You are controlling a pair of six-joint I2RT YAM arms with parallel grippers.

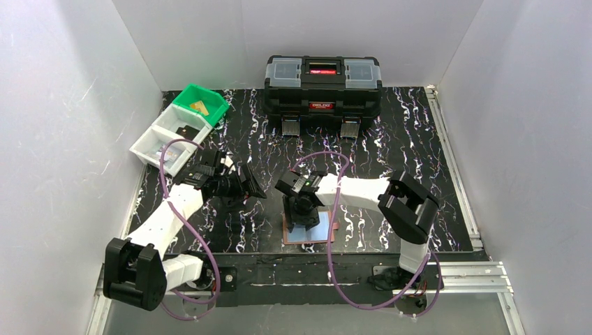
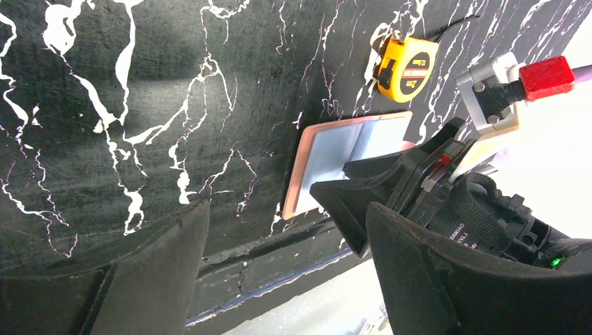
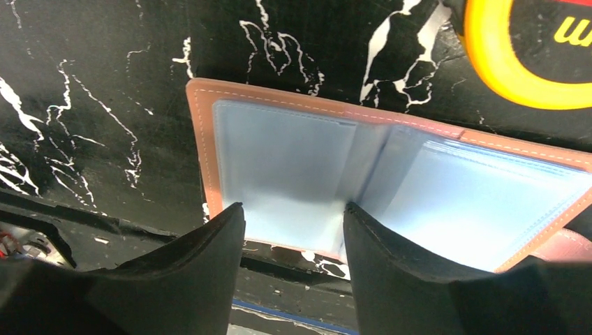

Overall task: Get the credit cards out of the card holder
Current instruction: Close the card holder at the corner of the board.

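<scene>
1. White shells and black joints are seen on the left arm and the right arm.
2. A purple cable is looped along each.
3. Black wedge-shaped fingers are borne by the left gripper and right gripper.
4. A red plug and screwed grey bracket are fitted at one wrist.

One card holder, one tape measure, one toolbox, two white bins, one green bin, two arms
</scene>
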